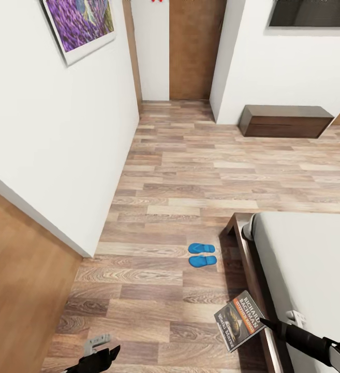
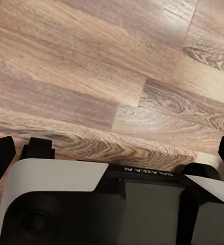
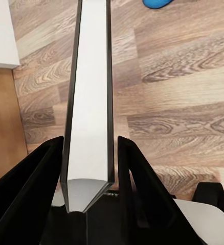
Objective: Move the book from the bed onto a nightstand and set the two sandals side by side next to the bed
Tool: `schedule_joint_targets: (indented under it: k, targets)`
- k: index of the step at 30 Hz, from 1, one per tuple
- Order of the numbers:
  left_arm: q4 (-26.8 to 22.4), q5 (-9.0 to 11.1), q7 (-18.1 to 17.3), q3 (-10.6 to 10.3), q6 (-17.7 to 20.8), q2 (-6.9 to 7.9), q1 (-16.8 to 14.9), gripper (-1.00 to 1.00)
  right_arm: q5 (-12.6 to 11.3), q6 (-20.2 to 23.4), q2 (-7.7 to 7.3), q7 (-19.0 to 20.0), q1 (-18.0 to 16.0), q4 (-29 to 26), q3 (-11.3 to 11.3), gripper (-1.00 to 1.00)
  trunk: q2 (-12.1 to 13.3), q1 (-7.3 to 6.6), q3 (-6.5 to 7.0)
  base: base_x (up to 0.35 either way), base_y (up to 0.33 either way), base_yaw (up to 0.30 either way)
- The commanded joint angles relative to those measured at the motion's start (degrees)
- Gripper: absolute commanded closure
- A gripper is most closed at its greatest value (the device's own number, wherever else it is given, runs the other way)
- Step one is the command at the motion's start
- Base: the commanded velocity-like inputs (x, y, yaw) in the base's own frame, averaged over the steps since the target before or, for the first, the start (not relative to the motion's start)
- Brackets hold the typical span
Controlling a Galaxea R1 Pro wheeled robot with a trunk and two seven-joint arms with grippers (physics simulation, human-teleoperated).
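The book (image 1: 239, 321), dark with an orange band, hangs tilted over the floor just off the bed's dark frame (image 1: 246, 243), with my right gripper (image 1: 271, 324) shut on its edge. In the right wrist view the book (image 3: 89, 102) stands edge-on between the black fingers (image 3: 135, 173) of the right gripper (image 3: 89, 153). The two blue sandals (image 1: 202, 255) lie side by side on the floor beside the bed's grey mattress (image 1: 309, 259); one sandal (image 3: 158, 3) also shows in the right wrist view. My left gripper (image 1: 101, 352) hangs low over the floor, open and empty (image 2: 113, 150).
A white wall corner (image 1: 89, 248) juts out on the left beside a light-brown panel (image 1: 19, 280). A low dark brown two-drawer cabinet (image 1: 285, 120) stands at the far wall; I cannot tell if it is a nightstand. A wooden door (image 1: 193, 49) lies beyond.
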Motion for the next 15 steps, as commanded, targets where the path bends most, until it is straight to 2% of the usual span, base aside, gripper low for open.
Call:
schedule_joint_targets:
  k: [1, 15]
  targets:
    - [0.1, 0.5, -0.1, -0.5, -0.3, -0.09, 0.0, -1.0, -0.6, 0.6, -0.03, 0.2, 0.0, 0.0, 0.3, 1.0, 0.0, 0.01, 0.05, 0.0, 0.0, 0.0]
    - [0.1, 0.5, -0.1, -0.5, -0.3, -0.38, 0.0, -1.0, -0.6, 0.6, 0.0, 0.2, 0.0, 0.0, 0.3, 1.0, 0.0, 0.01, 1.35, 0.0, 0.0, 0.0]
